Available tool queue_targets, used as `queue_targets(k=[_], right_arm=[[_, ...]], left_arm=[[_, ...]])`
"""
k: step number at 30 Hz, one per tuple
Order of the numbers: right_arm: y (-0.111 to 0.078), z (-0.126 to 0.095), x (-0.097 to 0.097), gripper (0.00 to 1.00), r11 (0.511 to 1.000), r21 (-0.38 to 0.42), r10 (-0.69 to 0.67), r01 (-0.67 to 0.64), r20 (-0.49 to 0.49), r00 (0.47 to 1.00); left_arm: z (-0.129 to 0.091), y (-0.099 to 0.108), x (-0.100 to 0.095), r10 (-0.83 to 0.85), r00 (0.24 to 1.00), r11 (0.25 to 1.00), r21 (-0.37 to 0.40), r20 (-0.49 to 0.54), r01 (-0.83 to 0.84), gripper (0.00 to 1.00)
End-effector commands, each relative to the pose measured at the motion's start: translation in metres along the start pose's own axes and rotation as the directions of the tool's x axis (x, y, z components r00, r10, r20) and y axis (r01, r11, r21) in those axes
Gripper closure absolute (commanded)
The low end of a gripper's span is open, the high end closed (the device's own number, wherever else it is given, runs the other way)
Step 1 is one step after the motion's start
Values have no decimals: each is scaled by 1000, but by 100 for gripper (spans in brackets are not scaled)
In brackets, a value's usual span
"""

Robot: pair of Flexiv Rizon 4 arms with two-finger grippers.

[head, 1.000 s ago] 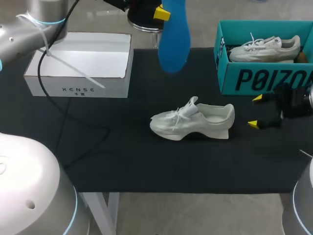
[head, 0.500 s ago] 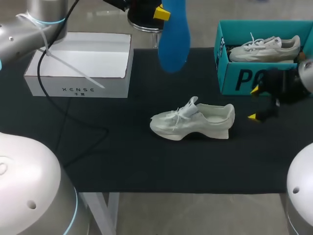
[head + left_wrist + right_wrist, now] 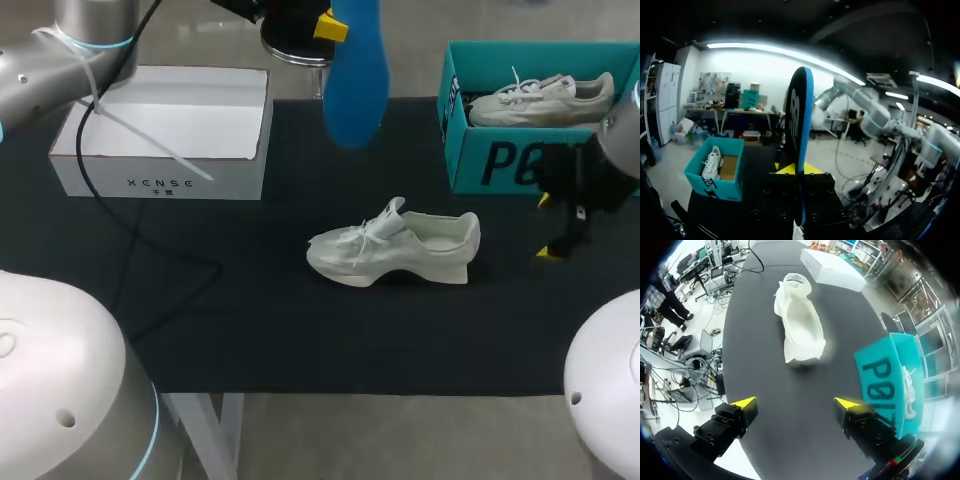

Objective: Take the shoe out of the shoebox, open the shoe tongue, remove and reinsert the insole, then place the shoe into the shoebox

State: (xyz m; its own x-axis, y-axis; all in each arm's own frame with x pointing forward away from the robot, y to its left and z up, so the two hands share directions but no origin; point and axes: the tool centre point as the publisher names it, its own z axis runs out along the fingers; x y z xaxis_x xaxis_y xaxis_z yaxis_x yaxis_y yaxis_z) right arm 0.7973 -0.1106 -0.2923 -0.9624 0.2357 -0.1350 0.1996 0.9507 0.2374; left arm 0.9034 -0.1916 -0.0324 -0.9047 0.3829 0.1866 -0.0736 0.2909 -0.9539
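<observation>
Left jaws (image 3: pixel 325 28): closed flat on the toe end of the blue insole (image 3: pixel 357 80), which hangs with its long axis running 12 to 6 o'clock in the head view, above the far edge of the tabletop (image 3: pixel 250 330). In the left wrist view it stands edge-on between the yellow tips. Right jaws (image 3: pixel 796 402): spread wide and holding nothing, low over the tabletop just in front of the teal shoebox (image 3: pixel 500 160). White shoe (image 3: pixel 395 245): upright on its sole near the tabletop's middle, clear of both arms. In the head view its long axis runs 9 to 3 o'clock, toe at 9 and heel at 3. The shoe lies at 9 o'clock from the right jaws, heel end nearest. In the right wrist view it sits dead ahead at 12 o'clock, lengthwise along the line of approach. From the shoe, the insole is at about 11 o'clock and well apart. Judged relation: the right arm is the nearer one to steady the heel, and the left must bring the insole down to the collar opening. A second shoe (image 3: pixel 540 98) lies in the shoebox. A white box (image 3: pixel 165 120) stands at 10 o'clock.
</observation>
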Motion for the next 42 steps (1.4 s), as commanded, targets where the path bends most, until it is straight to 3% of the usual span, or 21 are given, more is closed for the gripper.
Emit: queue_targets(k=[1,9,19,25,30,35,42], right_arm=[[-5,-19,15,0,999,47,-9,8,8,1000],[14,-19,1,0,996,39,-78,78,-3,997],[72,-10,-27,0,994,26,-102,102,-13,995],[107,10,-44,0,994,-11,-106,105,-22,994],[126,30,-49,0,994,-43,-100,98,-38,994],[136,50,-51,0,994,-65,-94,90,-58,994],[141,72,-55,0,982,-169,-88,80,-40,995]], left_arm=[[1,0,-1,1,1000,1000,-1,0,-1,100],[1,0,-1,1,1000,1000,-1,0,-1,100],[1,0,-1,1,1000,1000,-1,0,-1,100],[1,0,-1,1,1000,1000,-1,0,-1,100],[1,0,-1,1,1000,1000,-1,0,-1,100],[1,0,-1,1,1000,1000,-1,0,-1,100],[1,0,-1,1,1000,1000,-1,0,-1,100]])
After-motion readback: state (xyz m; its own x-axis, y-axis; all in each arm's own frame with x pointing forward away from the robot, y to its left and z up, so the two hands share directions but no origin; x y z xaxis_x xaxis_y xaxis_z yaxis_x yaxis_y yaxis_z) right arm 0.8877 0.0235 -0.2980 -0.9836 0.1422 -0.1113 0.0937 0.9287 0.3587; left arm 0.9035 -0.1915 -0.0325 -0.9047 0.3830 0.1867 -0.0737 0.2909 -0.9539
